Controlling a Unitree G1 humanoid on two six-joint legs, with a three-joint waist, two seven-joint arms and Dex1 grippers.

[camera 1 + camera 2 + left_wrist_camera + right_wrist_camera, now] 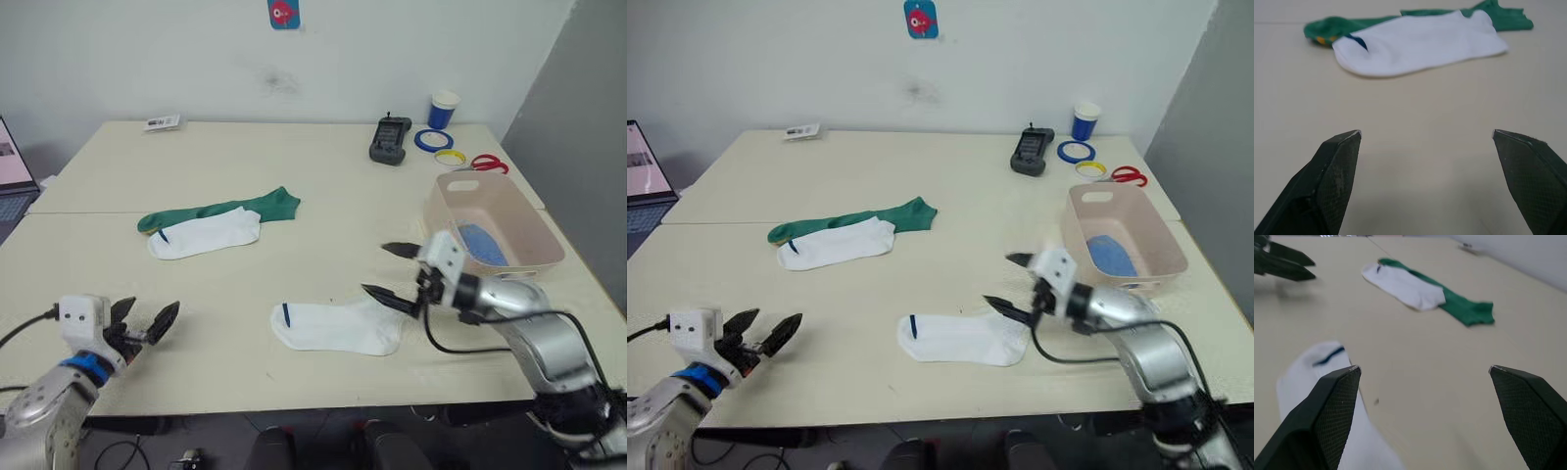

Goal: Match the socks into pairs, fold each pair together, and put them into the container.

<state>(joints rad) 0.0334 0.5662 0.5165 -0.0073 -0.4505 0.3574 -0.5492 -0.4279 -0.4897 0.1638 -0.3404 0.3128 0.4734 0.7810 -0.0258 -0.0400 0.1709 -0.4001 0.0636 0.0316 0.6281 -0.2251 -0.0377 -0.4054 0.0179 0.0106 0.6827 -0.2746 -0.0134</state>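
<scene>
Head camera, left and right eyes. A pale table (323,196) carries three loose socks. A green sock (230,210) lies flat toward the robot's left, and a white sock (206,234) rests partly over its near edge, touching it. A second white sock (335,327) lies alone near the front edge, well apart from the other two. The pink bin (509,211) stands at the right side of the table and holds blue fabric (482,244), seemingly folded blue socks. Behind the bin are a black handheld device (390,140), a blue-and-white paper cup (443,110), a blue tape ring (430,140), a yellow tape ring (451,157) and red scissors (487,164). The right gripper (390,271) hovers with its fingers spread wide, above the cuff end of the lone white sock and beside the bin. The left gripper (145,321) sits low at the front left of the table, fingers spread, gripping nothing.

Left wrist. The two black fingers (1334,166) stand wide apart over bare tabletop; beyond them lie the white sock (1420,43) and the green sock (1498,14) under it.

Right wrist. The fingers (1337,406) are spread, with the lone white sock (1327,377) beneath one of them. Farther off lie the overlapped white and green socks (1425,291), and the left gripper (1283,262).
</scene>
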